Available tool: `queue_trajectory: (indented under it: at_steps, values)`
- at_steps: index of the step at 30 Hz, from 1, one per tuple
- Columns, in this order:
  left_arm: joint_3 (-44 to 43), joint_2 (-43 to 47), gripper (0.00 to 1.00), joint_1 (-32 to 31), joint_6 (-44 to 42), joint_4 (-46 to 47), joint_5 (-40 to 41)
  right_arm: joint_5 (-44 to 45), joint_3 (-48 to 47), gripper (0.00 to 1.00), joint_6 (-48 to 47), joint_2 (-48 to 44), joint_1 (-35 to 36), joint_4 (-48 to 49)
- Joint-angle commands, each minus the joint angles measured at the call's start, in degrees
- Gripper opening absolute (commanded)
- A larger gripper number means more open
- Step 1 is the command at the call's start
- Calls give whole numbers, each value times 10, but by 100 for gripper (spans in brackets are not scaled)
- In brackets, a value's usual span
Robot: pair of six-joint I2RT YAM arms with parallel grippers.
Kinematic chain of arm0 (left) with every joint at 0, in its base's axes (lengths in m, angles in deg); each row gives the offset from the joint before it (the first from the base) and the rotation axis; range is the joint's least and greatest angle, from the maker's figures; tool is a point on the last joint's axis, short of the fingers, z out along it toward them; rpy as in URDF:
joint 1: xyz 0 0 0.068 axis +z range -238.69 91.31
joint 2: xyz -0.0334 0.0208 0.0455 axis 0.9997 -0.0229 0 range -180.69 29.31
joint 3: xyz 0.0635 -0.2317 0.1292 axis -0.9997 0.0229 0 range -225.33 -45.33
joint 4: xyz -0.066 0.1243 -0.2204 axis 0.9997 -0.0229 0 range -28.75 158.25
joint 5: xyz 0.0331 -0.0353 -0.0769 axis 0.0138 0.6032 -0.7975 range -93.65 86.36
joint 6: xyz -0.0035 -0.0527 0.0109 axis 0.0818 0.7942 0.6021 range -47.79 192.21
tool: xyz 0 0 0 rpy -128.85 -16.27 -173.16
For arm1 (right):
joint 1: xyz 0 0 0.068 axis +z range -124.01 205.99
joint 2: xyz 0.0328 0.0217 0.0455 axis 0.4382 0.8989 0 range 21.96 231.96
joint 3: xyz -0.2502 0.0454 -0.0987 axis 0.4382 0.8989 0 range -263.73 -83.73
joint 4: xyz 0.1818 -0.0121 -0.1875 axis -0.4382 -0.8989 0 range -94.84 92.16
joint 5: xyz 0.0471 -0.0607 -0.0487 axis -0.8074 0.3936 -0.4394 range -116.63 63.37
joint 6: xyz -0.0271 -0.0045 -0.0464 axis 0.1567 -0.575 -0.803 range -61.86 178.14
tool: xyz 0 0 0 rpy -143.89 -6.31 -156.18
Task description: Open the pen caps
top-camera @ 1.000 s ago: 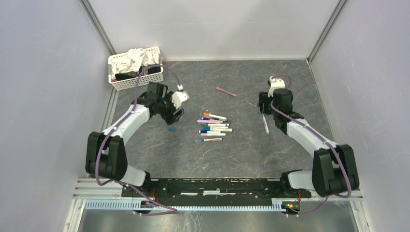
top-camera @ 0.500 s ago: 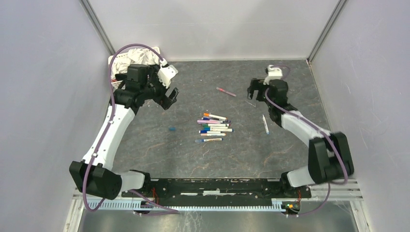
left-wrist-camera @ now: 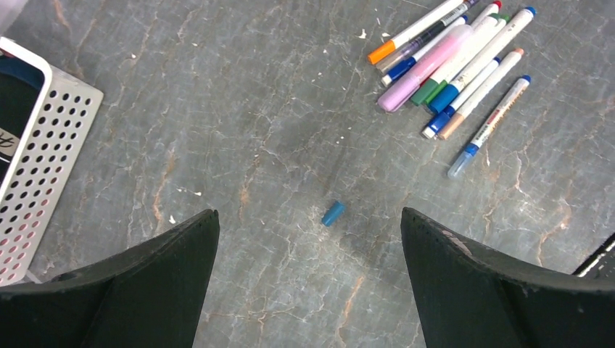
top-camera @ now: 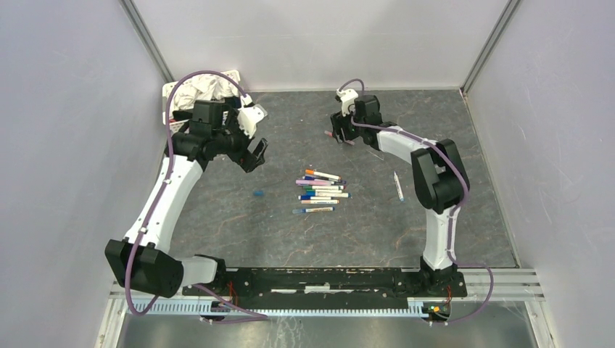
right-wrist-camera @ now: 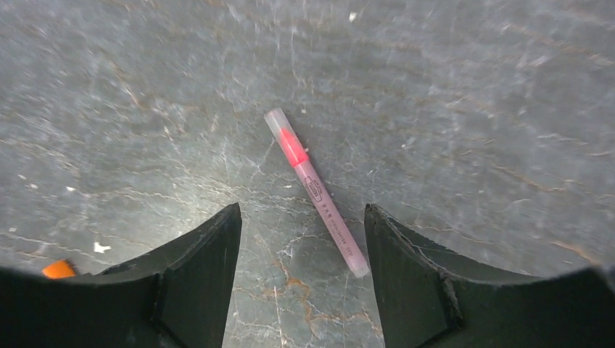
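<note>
Top view: left gripper [top-camera: 254, 149] spread wide and empty, far left; right gripper [top-camera: 338, 135] low at far centre; clustered pens [top-camera: 323, 190] mid-table. Left wrist: one stubby blue cap [left-wrist-camera: 333, 213] lies loose, near-left of the cluster; the other pen caps [left-wrist-camera: 444, 98], multicoloured, sit on their barrels. Right wrist: jaws apart, straddling a pink pen [right-wrist-camera: 315, 190] with its clear cap [right-wrist-camera: 278, 122] seated; most of the uncapping apparently remains.
</note>
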Motion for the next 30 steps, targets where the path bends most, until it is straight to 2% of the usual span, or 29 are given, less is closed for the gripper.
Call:
queue_trajectory:
  at_steps: [1,9,13,18,24,30]
  values:
    - [-30,0,100,2,7,-22,-27,-17,-56,66,-34,53,2,-58]
    - [-30,-14,100,2,-5,-38,-44,-3,-80,57,-45,92,7,-68]
    - [-32,-19,100,2,-11,-45,-55,0,-79,49,-51,99,7,-75]
    - [-40,-30,100,2,-20,-61,-70,-16,-66,24,-49,101,6,-80]
    - [-42,-35,100,2,-34,-80,-98,-53,-6,1,-29,68,12,-53]
    - [-37,-40,100,0,-66,-112,-132,-99,45,0,-11,1,18,-36]
